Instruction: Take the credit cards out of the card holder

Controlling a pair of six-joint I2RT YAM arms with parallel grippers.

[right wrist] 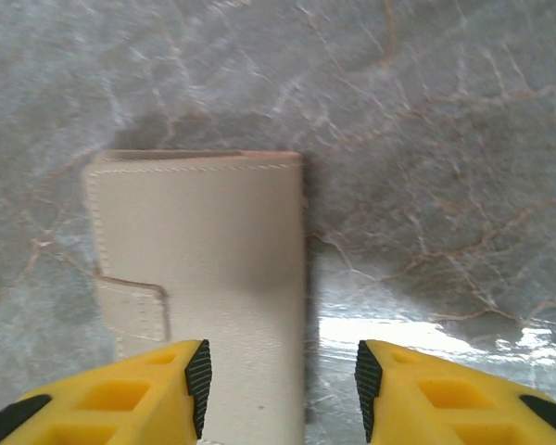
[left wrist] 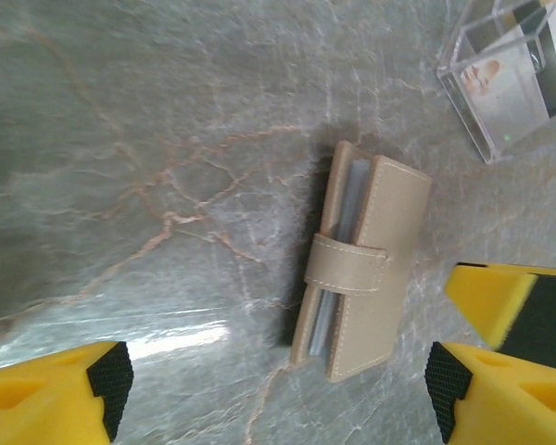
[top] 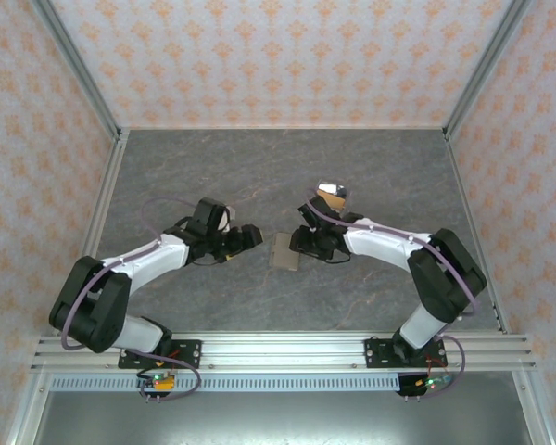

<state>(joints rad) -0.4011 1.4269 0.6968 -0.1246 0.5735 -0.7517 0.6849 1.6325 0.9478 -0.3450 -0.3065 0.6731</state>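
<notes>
The card holder (top: 286,250) lies flat and folded shut on the grey marble table, its strap (left wrist: 350,264) fastened across the front. It is taupe with pale stitching, and grey-blue layers show between its covers (left wrist: 366,260). The credit cards are hidden inside it. My left gripper (left wrist: 276,385) hovers open just left of the holder (top: 250,236), which lies ahead of the fingers, nearer the right one. My right gripper (right wrist: 283,385) is open at the holder's right side (top: 301,243). One long edge of the holder (right wrist: 204,241) lies between its fingers, and the left fingertip (right wrist: 197,382) is over the cover.
A glossy clear box (top: 334,193) with tan and dark parts stands just behind the right gripper, at the top right in the left wrist view (left wrist: 510,79). Patterned walls enclose the table, with a metal rail along the near edge (top: 287,350).
</notes>
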